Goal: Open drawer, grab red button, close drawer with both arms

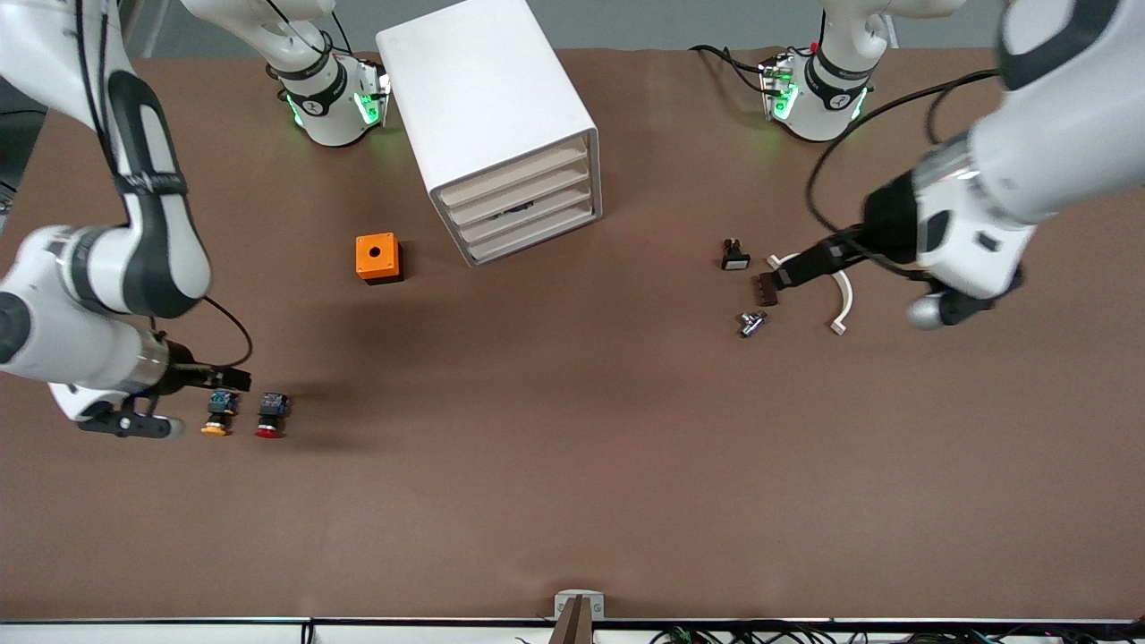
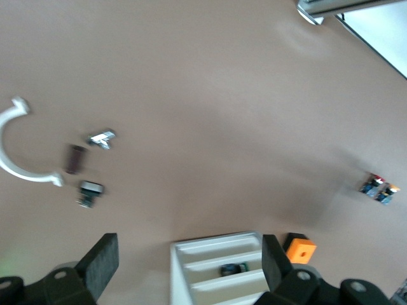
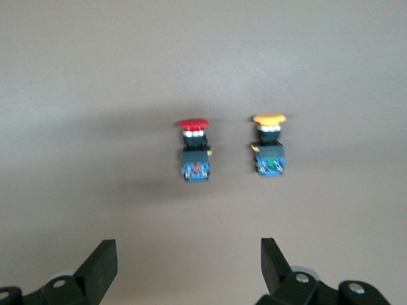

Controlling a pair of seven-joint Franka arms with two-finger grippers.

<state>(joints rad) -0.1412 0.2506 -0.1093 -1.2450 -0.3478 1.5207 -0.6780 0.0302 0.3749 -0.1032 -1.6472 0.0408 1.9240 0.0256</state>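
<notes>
Front view first: red-capped button (image 1: 271, 416) lies on the table (image 1: 572, 501) at the right arm's end, just beside the orange-capped button (image 1: 217, 415). Right gripper (image 1: 234, 378) hangs beside them, jaws spread wide, gripping nothing. Farther from the camera sits the orange box (image 1: 377, 257), then the white cabinet (image 1: 501, 125), drawers (image 1: 523, 211) pushed in. Left gripper (image 1: 776, 281) hovers over a white curved piece (image 1: 841, 304), jaws apart, empty.
</notes>
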